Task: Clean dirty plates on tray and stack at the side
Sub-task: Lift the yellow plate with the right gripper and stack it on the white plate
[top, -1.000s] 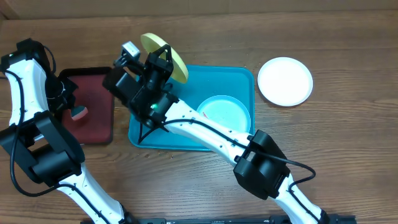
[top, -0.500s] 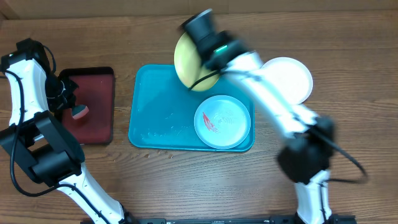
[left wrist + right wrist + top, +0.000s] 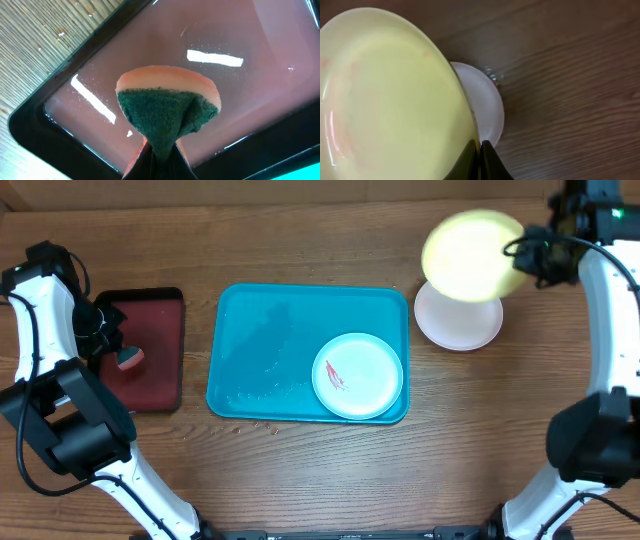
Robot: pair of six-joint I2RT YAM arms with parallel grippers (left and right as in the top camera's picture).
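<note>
My right gripper [image 3: 480, 152] is clamped on the rim of the yellow-green plate [image 3: 468, 256], holding it over the white plate [image 3: 458, 325]. The white plate lies on the brown wooden table [image 3: 300, 470], right of the turquoise tray [image 3: 260, 340]. The mint-rimmed plate [image 3: 358, 376], smeared red, sits in the tray's near right corner. At the far left, my left gripper [image 3: 159, 155] pinches a sponge [image 3: 167, 107] above the dark red tray [image 3: 260, 95].
</note>
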